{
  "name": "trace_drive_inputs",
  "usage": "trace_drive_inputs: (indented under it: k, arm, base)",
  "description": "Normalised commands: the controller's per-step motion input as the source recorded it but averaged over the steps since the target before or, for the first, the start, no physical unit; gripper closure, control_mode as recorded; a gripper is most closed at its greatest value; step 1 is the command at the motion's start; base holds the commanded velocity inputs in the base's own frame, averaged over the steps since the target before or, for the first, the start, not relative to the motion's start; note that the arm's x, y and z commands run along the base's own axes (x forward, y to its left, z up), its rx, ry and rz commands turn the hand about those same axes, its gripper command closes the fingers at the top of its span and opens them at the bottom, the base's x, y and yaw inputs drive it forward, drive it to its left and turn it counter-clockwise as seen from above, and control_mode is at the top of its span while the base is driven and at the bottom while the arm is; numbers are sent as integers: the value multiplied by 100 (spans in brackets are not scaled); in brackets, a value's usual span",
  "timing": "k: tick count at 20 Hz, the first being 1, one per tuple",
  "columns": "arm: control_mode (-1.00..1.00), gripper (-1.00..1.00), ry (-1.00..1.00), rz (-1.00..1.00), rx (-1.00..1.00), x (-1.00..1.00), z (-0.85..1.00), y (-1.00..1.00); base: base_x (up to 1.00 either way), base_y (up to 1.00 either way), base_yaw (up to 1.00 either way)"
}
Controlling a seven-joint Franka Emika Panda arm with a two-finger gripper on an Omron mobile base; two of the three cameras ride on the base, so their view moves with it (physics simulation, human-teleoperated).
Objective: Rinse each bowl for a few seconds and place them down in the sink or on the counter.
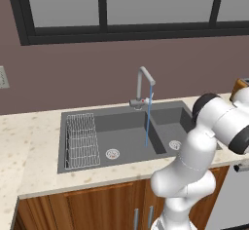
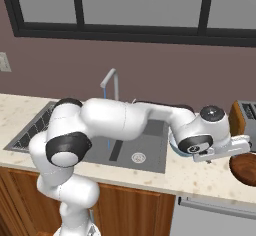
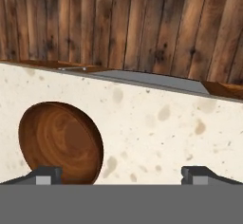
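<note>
- Gripper (image 3: pixel 121 174) spread wide, holding nothing, above the surface (image 3: pixel 156 123); a brown wooden dish (image 3: pixel 60 141) sits beside its one fingertip.
- Tap (image 1: pixel 144 85) runs; a pale bowl (image 2: pixel 176 147), seemingly behind the wrist, needs grasping next.

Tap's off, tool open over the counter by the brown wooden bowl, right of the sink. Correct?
Not quite: the tap is running, a blue stream falls into the sink in the left base view. The rest holds: tool open over the counter by the wooden bowl.

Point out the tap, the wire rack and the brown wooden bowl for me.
tap (image 1: pixel 141 80): left base view, on its upright silver pipe.
wire rack (image 1: pixel 81 141): left base view, middle of the grid.
brown wooden bowl (image 3: pixel 59 140): hand view, on its inside.
</note>
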Motion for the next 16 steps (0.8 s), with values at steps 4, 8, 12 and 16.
trace_drive_inputs:
  k: [4,8,12,16]
  arm:
    - [-100,-100,2,0,2,0,-18,-15]
    - [-100,-100,3,0,1,0,-19,-11]
    - [-100,-100,1,0,1,0,-12,-11]
    - [-100,-100,1,1,4,1,-7,-16]
  base:
    - [0,0,0]
    - [0,0,0]
    - [0,0,0]
    - [0,0,0]
